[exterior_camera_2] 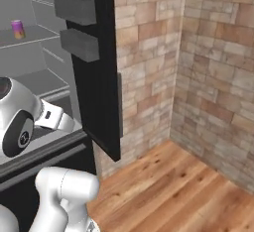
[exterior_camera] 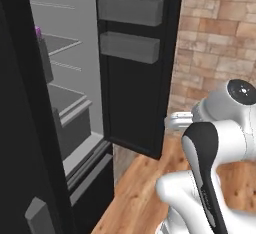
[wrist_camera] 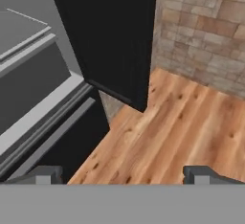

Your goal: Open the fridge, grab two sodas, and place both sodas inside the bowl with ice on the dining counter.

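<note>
Open fridge door [exterior_camera: 135, 78] beside brick wall [exterior_camera_2: 198, 67]

Rendered home kitchen: tall black fridge [exterior_camera: 135, 78] standing open, grey shelves inside; brick walls [exterior_camera_2: 198, 62] at 3 o'clock; wood-plank floor [wrist_camera: 177, 127].

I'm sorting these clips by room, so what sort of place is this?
Likely a kitchen corner: a black fridge stands open, a purple soda can sits on its grey shelf, and brick walls meet a wooden floor.

The purple soda [exterior_camera: 38, 32] is mostly hidden behind the fridge [exterior_camera: 135, 78] left door edge.
</note>
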